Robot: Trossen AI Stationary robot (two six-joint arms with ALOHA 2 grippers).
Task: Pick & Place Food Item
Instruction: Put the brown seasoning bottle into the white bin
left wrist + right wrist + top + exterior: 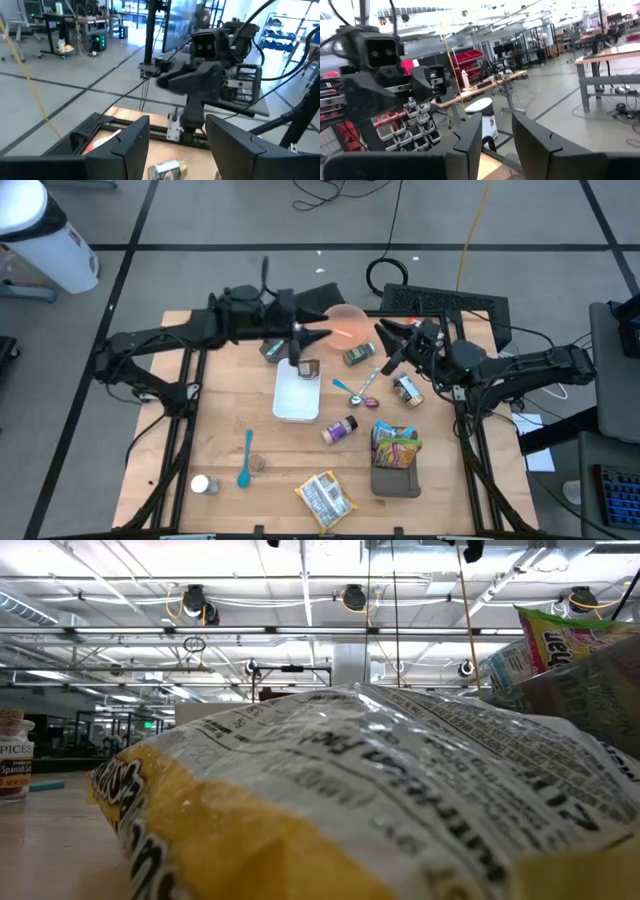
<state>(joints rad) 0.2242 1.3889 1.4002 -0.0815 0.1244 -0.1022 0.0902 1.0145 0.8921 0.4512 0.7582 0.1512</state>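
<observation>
**High view: both tools hanging empty above a crowded counter**

The left tool is hovering over the far middle of the counter, above the far edge of the white tray, with its fingers standing apart and nothing between them. The right tool is hanging close by, over a can near the pink plate; its fingers are showing a narrower gap, also empty.

The task is not naming which food item is meant. Candidates are lying around: a second can just beside the right arm, a spice bottle, a colourful snack bag standing in a dark holder, and a crinkled packet at the near edge.

The main risk, as I judge it, is the two tools crowding each other; both are sharing the same patch, and a descent by either could be clipping the other. A can lying on its side could also be rolling away from closing fingers, and the spoons nearby could be getting knocked.
</observation>
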